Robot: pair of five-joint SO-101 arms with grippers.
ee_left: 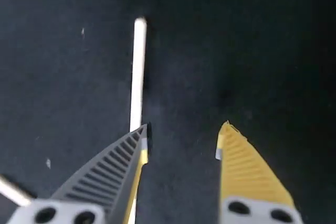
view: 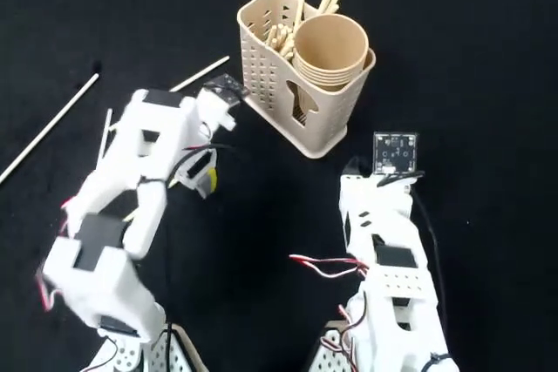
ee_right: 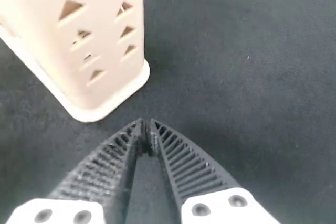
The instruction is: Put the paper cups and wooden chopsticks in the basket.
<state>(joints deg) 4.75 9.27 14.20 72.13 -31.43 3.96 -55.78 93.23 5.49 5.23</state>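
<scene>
The beige basket (view: 305, 119) stands at the back middle of the black table. It holds a stack of paper cups (view: 331, 45) and several wooden chopsticks (view: 283, 34). My left gripper (ee_left: 185, 126) hangs open just above the cloth, with a loose chopstick (ee_left: 137, 72) running under its grey finger. From above, the left gripper (view: 206, 177) sits left of the basket. My right gripper (ee_right: 146, 128) is shut on nothing, close in front of the basket's (ee_right: 84, 40) lower corner. In the high view the right gripper (view: 356, 170) lies right of the basket's foot.
More chopsticks lie on the cloth: a long one (view: 48, 128) at the far left, one (view: 199, 74) behind the left arm, one (view: 105, 132) beside it. Another stick end (ee_left: 10, 191) lies near the left gripper. Open black cloth spreads to the right.
</scene>
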